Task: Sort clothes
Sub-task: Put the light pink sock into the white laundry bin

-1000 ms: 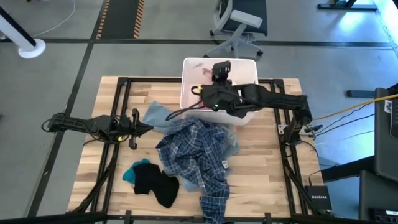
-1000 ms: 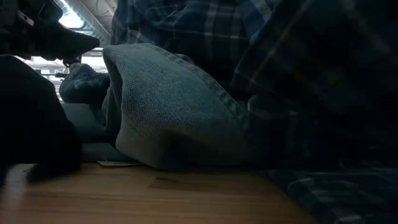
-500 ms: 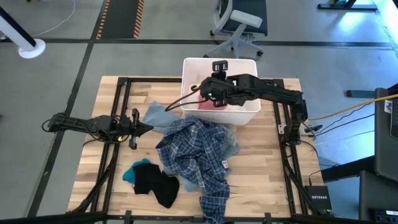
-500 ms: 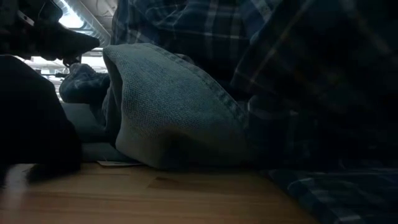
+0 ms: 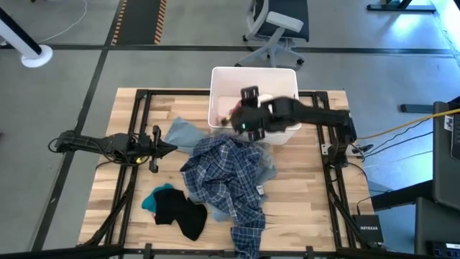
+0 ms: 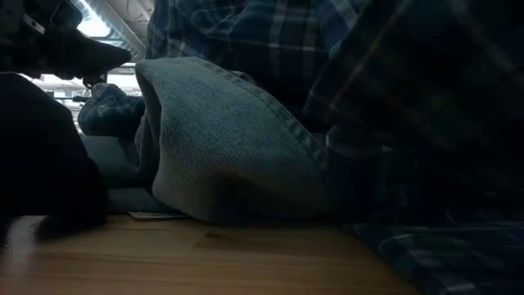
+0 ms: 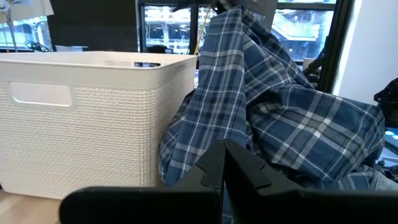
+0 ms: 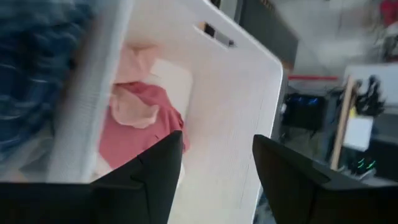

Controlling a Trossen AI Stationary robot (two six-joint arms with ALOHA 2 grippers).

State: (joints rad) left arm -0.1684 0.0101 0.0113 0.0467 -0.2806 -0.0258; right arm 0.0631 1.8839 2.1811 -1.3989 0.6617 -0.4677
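The right gripper (image 8: 214, 165) hangs over the white rectangular plastic bin (image 5: 219, 78) at the far side of the wooden bench (image 5: 302, 208), its fingers apart and empty. Inside the bin lies a pink soft garment (image 8: 134, 118). The blue-and-white plaid shirt (image 5: 223, 180) is heaped on the bench just in front of the bin, with a light blue-grey cloth (image 5: 183, 133) under its edge. A black garment (image 5: 180, 212) and a teal one (image 5: 149, 203) lie near the front. The left gripper (image 5: 169, 147) rests closed and empty beside the pile.
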